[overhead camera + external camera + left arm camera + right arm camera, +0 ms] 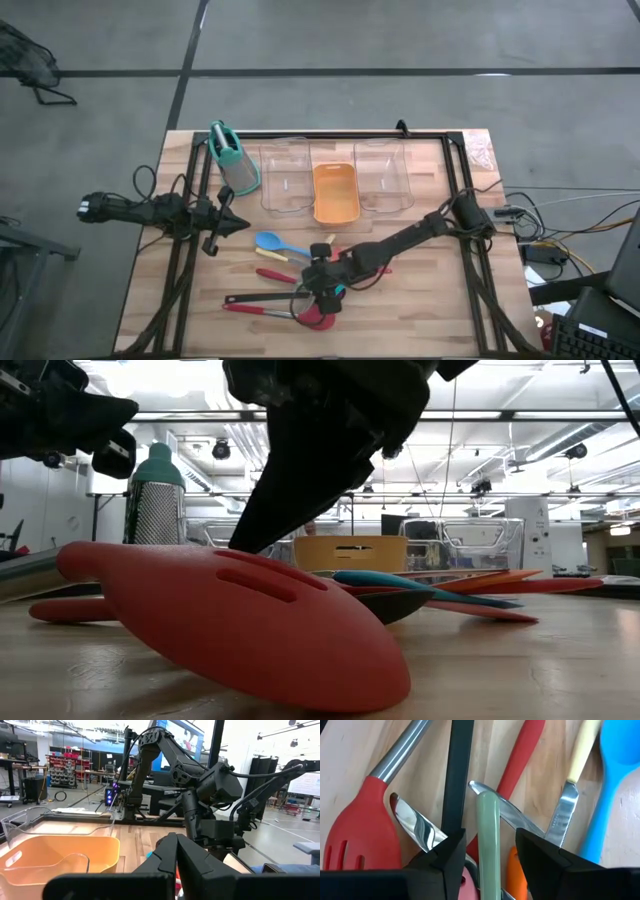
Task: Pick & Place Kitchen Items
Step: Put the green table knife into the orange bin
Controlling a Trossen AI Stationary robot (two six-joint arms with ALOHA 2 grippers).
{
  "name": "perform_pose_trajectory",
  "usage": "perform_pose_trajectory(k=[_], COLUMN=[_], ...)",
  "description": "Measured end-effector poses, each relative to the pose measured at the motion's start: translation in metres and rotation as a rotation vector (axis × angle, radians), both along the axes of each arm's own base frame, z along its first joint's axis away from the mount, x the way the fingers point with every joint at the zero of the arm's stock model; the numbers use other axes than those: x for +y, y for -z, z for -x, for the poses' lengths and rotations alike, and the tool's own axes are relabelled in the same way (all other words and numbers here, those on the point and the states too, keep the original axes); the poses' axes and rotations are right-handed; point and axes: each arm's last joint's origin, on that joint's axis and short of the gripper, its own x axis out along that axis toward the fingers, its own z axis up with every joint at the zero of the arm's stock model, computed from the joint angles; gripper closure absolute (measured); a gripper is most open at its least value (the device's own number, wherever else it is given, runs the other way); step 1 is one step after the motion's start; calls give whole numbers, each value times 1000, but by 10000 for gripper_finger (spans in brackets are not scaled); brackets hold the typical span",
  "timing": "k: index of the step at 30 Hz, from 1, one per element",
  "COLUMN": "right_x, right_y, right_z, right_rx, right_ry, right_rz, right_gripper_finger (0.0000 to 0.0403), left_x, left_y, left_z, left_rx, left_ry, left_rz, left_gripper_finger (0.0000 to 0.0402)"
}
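Hovering over utensil pile at bench front centre, right gripper stands with fingers apart, straddling pale green handle. Handle's long axis runs straight out between fingers, along gripper's own line; black handle lies just beside, near one fingertip, with red slotted spoon, knife and blue spoon flanking. Not yet clamped. Right arm clearly nearer pile; left gripper, fingers together, waits well apart near grater holder. Likely next: close on green handle alone.
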Motion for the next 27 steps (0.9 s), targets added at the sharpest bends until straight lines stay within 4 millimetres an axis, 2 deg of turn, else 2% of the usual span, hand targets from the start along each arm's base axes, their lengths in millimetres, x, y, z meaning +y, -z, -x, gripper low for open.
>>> perform_pose_trajectory(k=[27], right_x=[-2], right_y=[17], right_z=[5], right_rx=[-23], right_ry=[20], right_rz=[-26], right_gripper_finger=[306], left_x=[0], left_y=[0], left_z=[0], left_rx=[1], left_ry=[0], left_rz=[0], left_gripper_finger=[390])
